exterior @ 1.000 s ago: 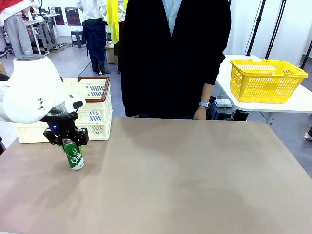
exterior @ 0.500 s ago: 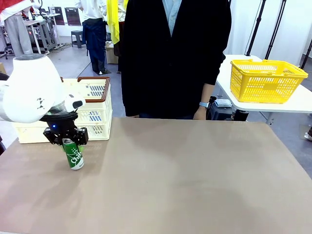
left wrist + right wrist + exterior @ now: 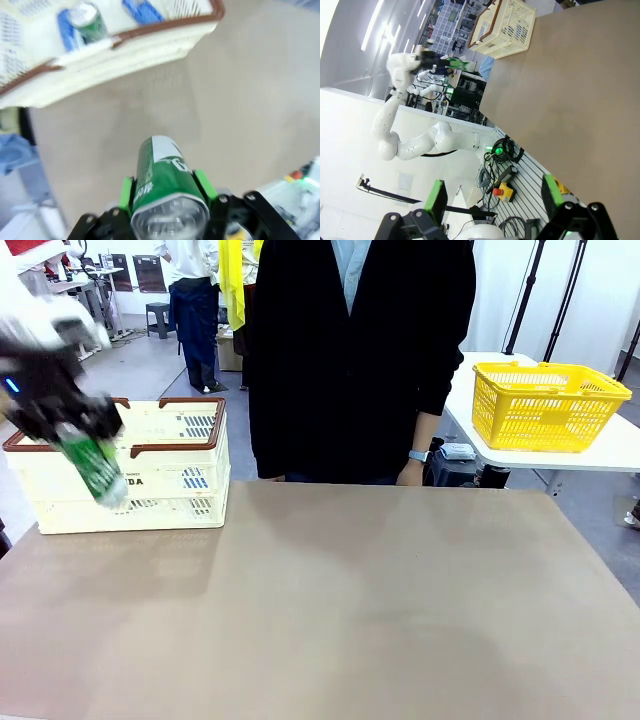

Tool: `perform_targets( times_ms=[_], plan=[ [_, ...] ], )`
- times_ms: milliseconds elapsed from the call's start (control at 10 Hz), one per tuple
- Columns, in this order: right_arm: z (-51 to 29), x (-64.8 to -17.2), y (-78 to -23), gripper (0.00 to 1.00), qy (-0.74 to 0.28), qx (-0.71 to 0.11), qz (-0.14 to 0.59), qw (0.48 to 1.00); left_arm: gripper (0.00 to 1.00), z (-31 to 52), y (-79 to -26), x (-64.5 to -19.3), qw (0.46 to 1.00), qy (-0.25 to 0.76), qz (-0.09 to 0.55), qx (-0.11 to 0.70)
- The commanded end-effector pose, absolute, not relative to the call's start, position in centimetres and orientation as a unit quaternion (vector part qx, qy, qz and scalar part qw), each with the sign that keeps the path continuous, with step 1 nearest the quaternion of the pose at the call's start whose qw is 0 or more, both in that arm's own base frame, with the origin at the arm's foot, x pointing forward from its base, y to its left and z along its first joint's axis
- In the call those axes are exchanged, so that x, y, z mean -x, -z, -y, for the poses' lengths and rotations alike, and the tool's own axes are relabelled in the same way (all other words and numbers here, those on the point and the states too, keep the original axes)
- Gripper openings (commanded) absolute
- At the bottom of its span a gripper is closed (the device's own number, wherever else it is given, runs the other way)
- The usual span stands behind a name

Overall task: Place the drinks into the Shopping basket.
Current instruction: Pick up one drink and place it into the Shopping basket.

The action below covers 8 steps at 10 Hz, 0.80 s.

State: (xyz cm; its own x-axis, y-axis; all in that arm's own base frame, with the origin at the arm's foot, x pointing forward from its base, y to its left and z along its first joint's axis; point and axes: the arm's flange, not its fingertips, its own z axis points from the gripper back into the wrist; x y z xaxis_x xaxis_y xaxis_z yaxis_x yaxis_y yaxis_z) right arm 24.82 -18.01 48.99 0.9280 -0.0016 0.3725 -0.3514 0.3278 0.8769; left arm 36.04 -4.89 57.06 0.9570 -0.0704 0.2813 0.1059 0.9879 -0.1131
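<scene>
The left gripper [image 3: 169,192] pinches a slim green drink can [image 3: 159,172] near its silver top, carrying it tilted above the desk [image 3: 350,600], just before the cream-white brown-rimmed plastic shopping basket [image 3: 170,490], likely to clear its rim.

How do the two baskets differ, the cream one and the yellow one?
The Shopping basket is cream-white with a brown rim and slotted walls; the yellow basket is all open mesh. The Shopping basket sits at the table's far left edge; the yellow basket sits on a white table behind. Both are rectangular plastic.
</scene>
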Motion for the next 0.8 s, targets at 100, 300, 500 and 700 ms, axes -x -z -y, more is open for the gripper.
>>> perform_targets(
  times_ms=[100, 300, 500, 700],
  plan=[
    [18.4, -24.5, -49.1, 1.0, -0.121, -0.564, 0.154, 0.802, 0.0, 2.6, -66.7, -41.0, 0.97, 0.043, 0.221, 0.097],
    [18.4, -24.5, -49.1, 1.0, -0.121, -0.564, 0.154, 0.802, 0.0, 1.5, -67.7, -47.5, 0.964, 0.027, 0.247, 0.095],
    [18.4, -24.5, -49.1, 1.0, -0.121, -0.564, 0.154, 0.802, 0.0, 1.4, -66.4, -53.8, 0.971, 0.016, 0.223, 0.084],
    [18.4, -24.5, -49.1, 1.0, -0.121, -0.564, 0.154, 0.802, 0.0, 1.7, -64.5, -59.2, 0.975, -0.001, 0.212, 0.061]
  ],
)
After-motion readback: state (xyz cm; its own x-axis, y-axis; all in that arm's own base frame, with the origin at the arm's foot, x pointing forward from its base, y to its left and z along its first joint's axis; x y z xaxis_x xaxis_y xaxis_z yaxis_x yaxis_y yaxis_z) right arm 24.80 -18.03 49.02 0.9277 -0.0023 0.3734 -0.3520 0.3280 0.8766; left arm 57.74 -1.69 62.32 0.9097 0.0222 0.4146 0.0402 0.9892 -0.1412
